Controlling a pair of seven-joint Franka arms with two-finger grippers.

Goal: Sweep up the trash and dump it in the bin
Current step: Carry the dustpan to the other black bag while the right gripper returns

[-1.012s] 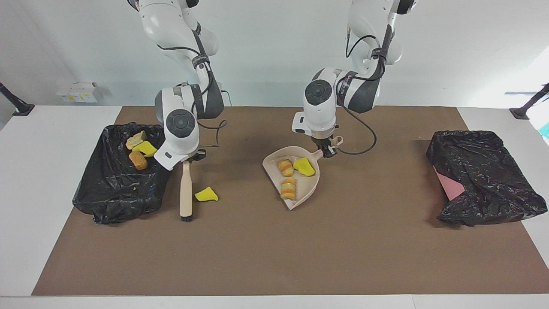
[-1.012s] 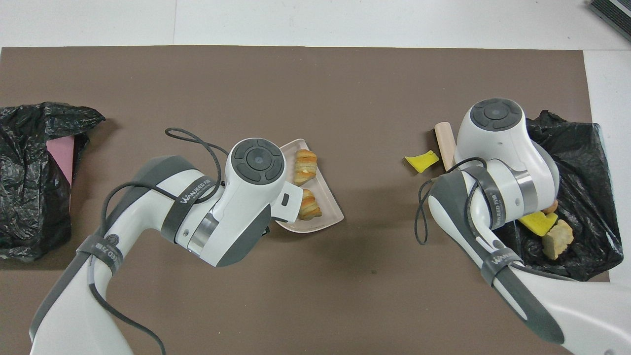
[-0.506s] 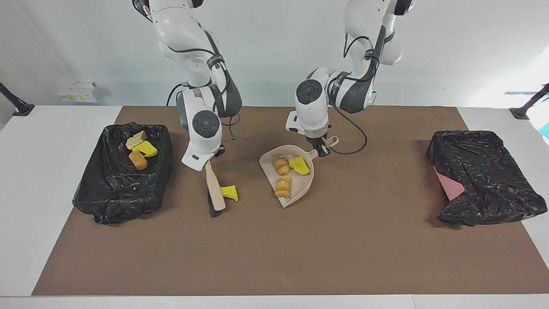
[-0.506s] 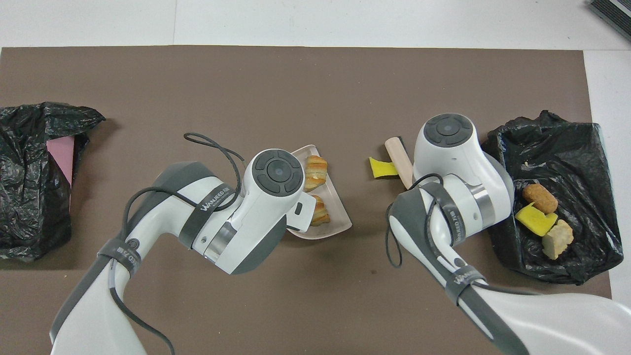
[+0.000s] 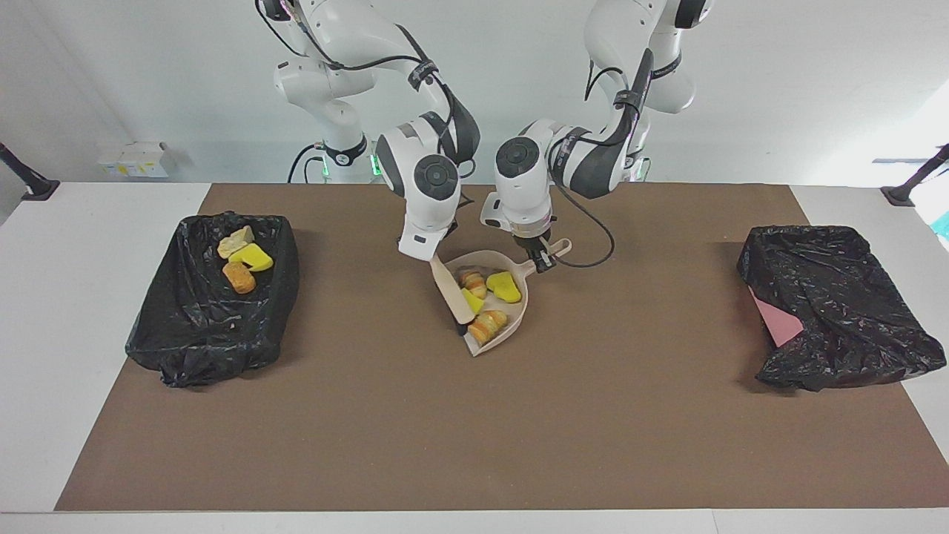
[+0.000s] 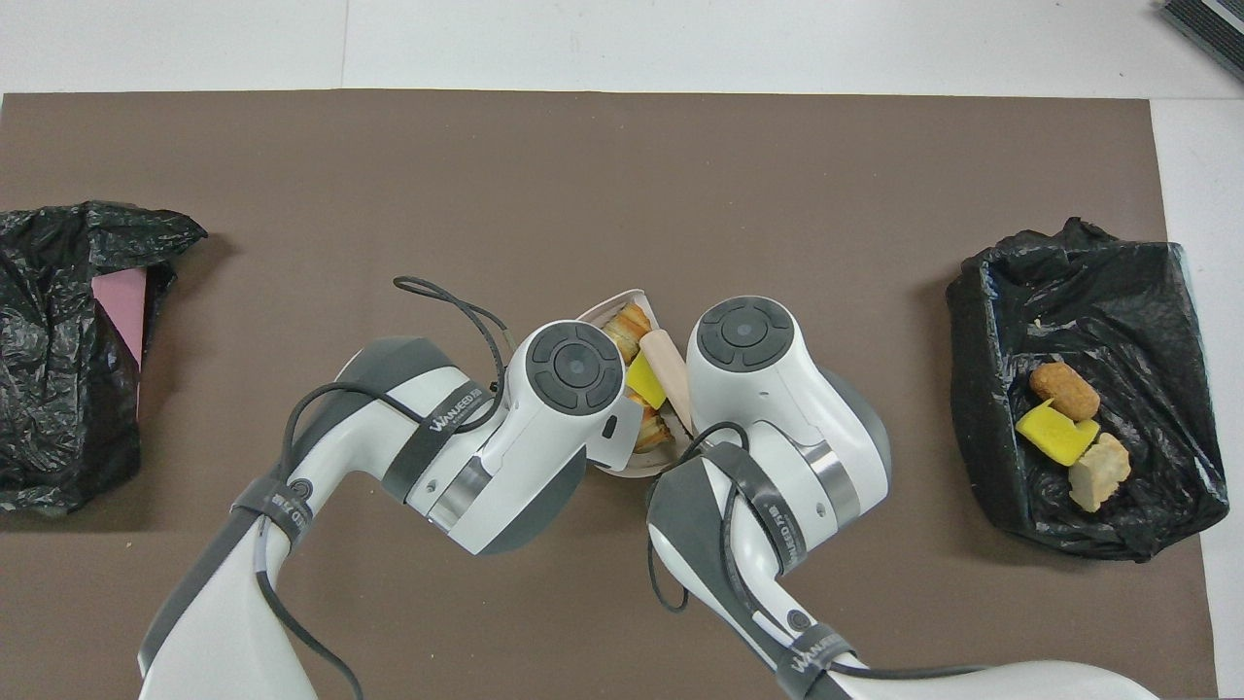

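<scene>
My left gripper (image 5: 545, 259) is shut on the handle of the beige dustpan (image 5: 521, 311), which rests mid-mat. In it lie trash pieces: a yellow chunk (image 5: 504, 287) and two bread lumps (image 5: 471, 280) (image 5: 487, 325). My right gripper (image 5: 434, 261) is shut on the beige brush (image 5: 452, 297), whose head presses another yellow scrap (image 5: 472, 300) into the pan's mouth. From overhead, both wrists cover most of the pan (image 6: 632, 469); the brush head and yellow scrap (image 6: 643, 379) show between them. The black-lined bin (image 5: 207, 334) at the right arm's end holds three scraps (image 5: 245, 259).
A second black bag (image 5: 838, 326) with a pink panel showing lies at the left arm's end of the brown mat (image 5: 474, 430). A cable loops from the left wrist (image 6: 457, 301) over the mat.
The right arm swept the brush and the loose yellow scrap across the mat from beside the bin into the dustpan. The left arm shifted the pan slightly toward the brush.
</scene>
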